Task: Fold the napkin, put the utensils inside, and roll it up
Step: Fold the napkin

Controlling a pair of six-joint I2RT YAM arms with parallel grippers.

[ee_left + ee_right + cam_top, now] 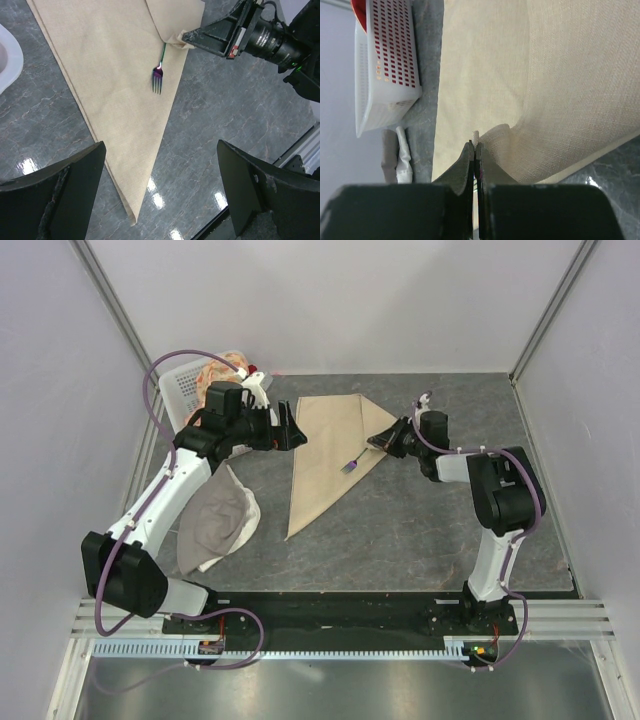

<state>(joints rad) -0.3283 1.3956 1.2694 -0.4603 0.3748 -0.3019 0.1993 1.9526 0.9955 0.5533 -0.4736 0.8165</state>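
Napkin [325,455]: lies on the counter [430,530], folded into a long triangle. The broad end is at the far side and the point faces the arm bases. The surface is flat except at the right corner, where a fold is lifted and bunched.

Fork [352,465]: rests on the napkin's right half, close to the right edge. The purplish tines point toward the napkin's narrow end. The teal handle runs up to the lifted corner, and its end is hidden under the fold.

Right gripper [385,440]: at the napkin's right corner. The right wrist view shows the jaws pressed together with no gap, pinching the raised fold of cloth. A small tip of fabric shows just past the fingertips [471,152]. Whether the fork handle is also caught in the pinch cannot be told.

Left gripper [292,427]: at the napkin's left edge near the broad end. The jaws are spread wide and hold nothing. Its wrist view looks down between both fingers [65,195] onto the napkin and fork, with no contact visible.

Other items: a grey-and-white cloth [215,520] lies crumpled on the counter left of the napkin, apart from it. A white perforated basket [180,390] stands beyond the napkin's far left corner, with an orange cloth [228,365] inside.
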